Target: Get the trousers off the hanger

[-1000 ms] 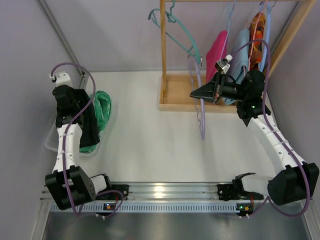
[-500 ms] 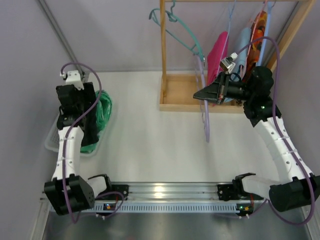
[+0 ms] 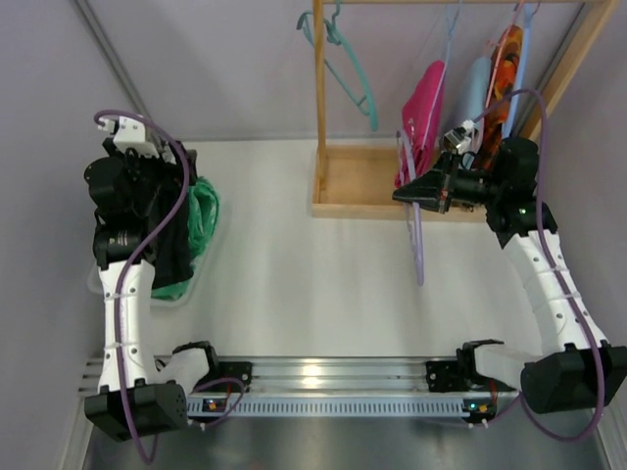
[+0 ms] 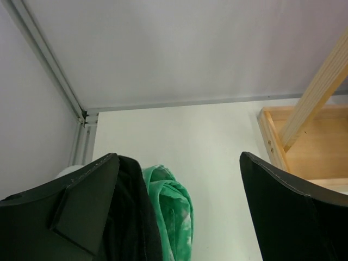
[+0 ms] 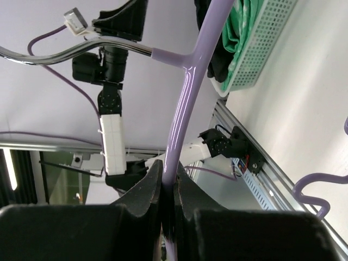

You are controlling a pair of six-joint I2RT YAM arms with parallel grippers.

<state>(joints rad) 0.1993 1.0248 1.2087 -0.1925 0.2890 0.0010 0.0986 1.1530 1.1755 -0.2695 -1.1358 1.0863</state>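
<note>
Top external view shows you the white desk (image 3: 294, 284) with the wooden rack (image 3: 318, 108) standing at its far right, and that rack is what the next move turns on. 3 pairs of trousers hang from its rail: the magenta pink pair (image 3: 426, 108), the light blue pair (image 3: 473, 88) and the orange patterned pair (image 3: 505, 49). Each hangs with its long axis straight down toward the rack's base. They lie just beyond and above your right tool (image 3: 404, 194), with the pink pair nearest to it, so the right arm is plainly the closer one. The left arm is well apart from them, across the desk on the far left. There the white basket (image 3: 98, 279) holds the mint-green patterned trousers (image 3: 201, 215), and the black trousers (image 3: 174, 250) lie draped at its edge, so those 2 look finished. A bare teal hanger (image 3: 353, 73) hangs at the rack's left post. Your right tool is clamped narrow on the shaft of a lilac hanger (image 3: 417, 245), which carries no cloth and points its long axis down toward the near edge. You would probably need to be rid of it before that tool can take the pink pair. The left wrist view shows the left tool (image 4: 178, 156) spread wide with nothing between its fingers; black cloth lies beside 1 finger only.
</note>
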